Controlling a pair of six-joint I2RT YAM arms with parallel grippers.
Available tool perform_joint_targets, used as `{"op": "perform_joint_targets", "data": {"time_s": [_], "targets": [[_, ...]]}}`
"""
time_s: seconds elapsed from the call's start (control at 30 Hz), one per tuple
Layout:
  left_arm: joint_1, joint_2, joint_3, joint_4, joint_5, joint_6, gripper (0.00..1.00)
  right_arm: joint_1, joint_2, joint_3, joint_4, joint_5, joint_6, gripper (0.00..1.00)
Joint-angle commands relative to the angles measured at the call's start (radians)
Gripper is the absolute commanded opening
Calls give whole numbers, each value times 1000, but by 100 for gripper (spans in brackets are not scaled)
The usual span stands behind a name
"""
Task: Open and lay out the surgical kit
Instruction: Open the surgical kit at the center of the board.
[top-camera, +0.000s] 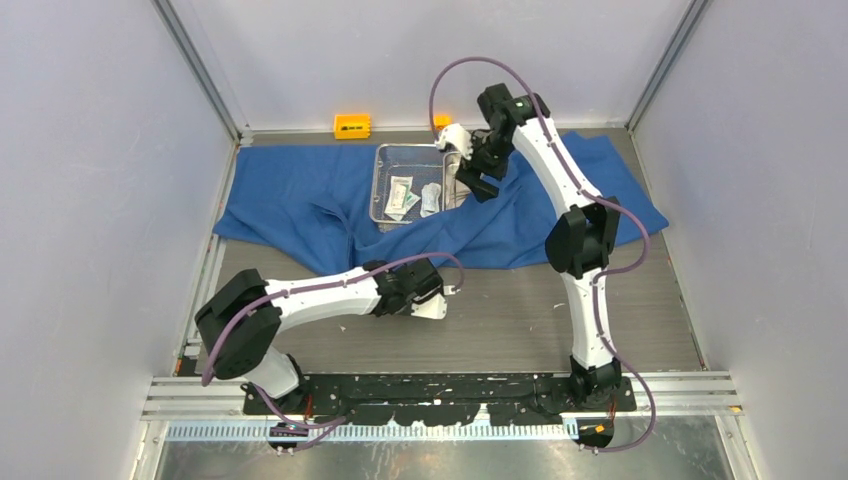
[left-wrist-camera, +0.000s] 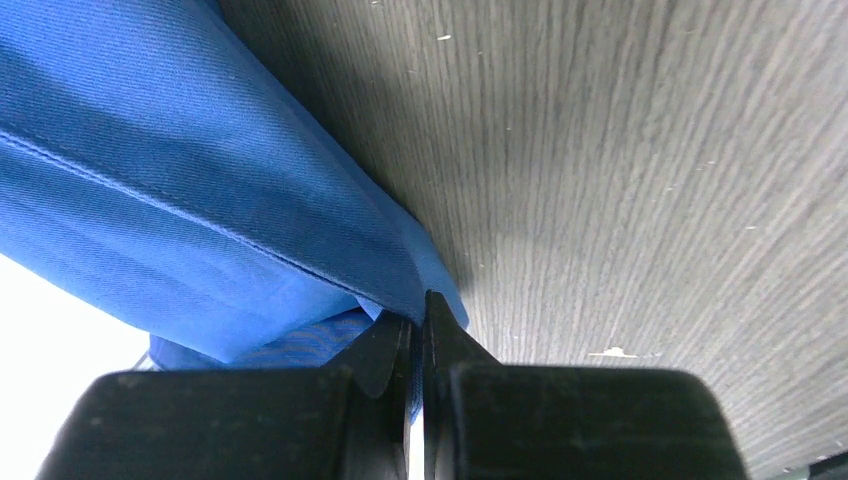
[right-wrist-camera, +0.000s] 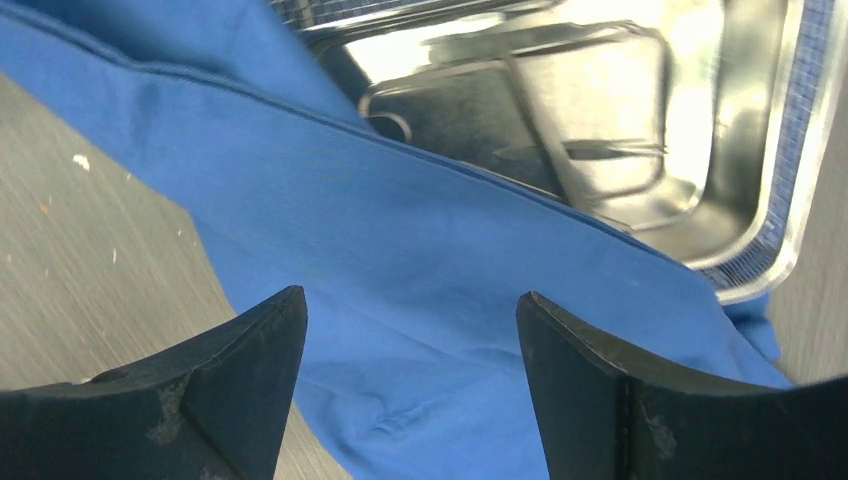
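Note:
The surgical kit's blue cloth wrap (top-camera: 300, 200) lies opened across the back of the table. On it stands the steel mesh tray (top-camera: 378, 185), with small white-green packets (top-camera: 402, 196) inside. The right wrist view shows a smaller shiny steel pan (right-wrist-camera: 560, 130) inside the mesh tray (right-wrist-camera: 800, 150), partly covered by a fold of the cloth (right-wrist-camera: 450, 290). My right gripper (top-camera: 472, 180) (right-wrist-camera: 410, 310) hangs open just above that fold at the tray's right side. My left gripper (top-camera: 440, 300) (left-wrist-camera: 418, 320) sits low near the table's middle, shut on a corner of the cloth (left-wrist-camera: 200, 200).
An orange block (top-camera: 352, 125) and a second small one (top-camera: 441, 121) sit at the back edge. Grey walls close in left, right and behind. Bare wood-grain table (top-camera: 520, 310) lies between the cloth and the arm bases.

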Motion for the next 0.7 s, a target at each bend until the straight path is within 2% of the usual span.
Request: {"op": "perform_joint_targets", "data": {"time_s": [0.0,0.67], "targets": [[7,-38,-33,66,-82,30,0,47,29,33,-115,3,-187,81],[8,48,-74,168,-176,57,0,107,220,176,-184,173,-464,79]]}}
